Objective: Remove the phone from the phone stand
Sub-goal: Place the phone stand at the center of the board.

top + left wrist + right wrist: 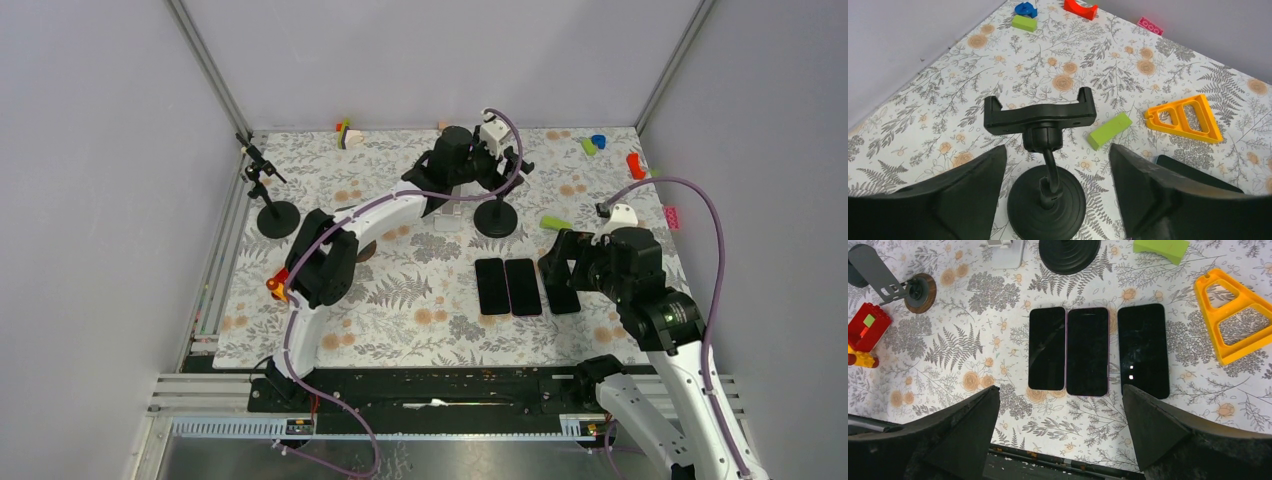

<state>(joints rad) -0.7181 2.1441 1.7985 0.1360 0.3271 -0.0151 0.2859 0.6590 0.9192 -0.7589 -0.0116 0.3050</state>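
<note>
While left pincer (1055, 150) and right pincer (1060, 389) gape empty, stiff, slick phones (1087, 351), six o'clock of stand (1040, 115), likely suit edge grips.

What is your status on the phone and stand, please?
Left claw open, at empty stand. Right claw open over three phones lying flat. Nothing in the way.
</note>
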